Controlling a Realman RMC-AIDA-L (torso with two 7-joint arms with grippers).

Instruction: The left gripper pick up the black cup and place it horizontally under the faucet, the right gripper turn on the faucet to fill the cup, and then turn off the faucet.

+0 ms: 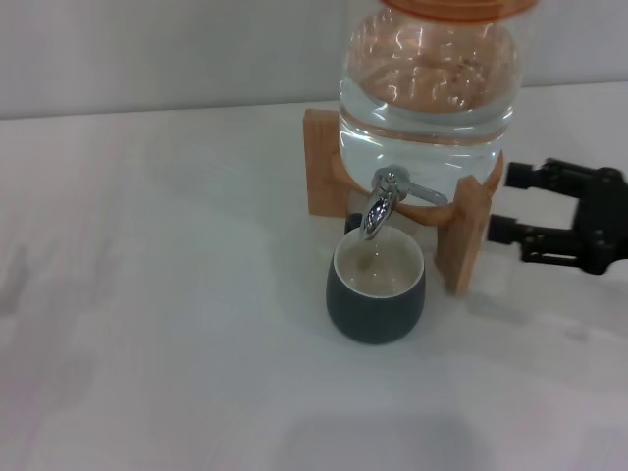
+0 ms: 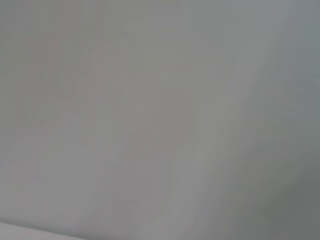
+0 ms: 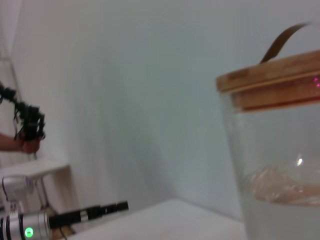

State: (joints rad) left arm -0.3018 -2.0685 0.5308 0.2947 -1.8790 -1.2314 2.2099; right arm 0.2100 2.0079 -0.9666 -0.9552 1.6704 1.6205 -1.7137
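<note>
**Cup parked under the spout, right claw waiting off to the side**

The white table (image 1: pixel 147 294) carries the big clear glass water jar (image 1: pixel 427 88) on its wooden stand (image 1: pixel 471 231). Right of that stand hangs the black two-finger right gripper (image 1: pixel 505 204), fingers spread, touching nothing. The squat charcoal black cup (image 1: pixel 376 304) stands upright, cream inside showing, directly below the small chrome faucet (image 1: pixel 378 211). Far off, the left gripper (image 3: pixel 107 207) shows side-on; can't tell its fingers
</note>
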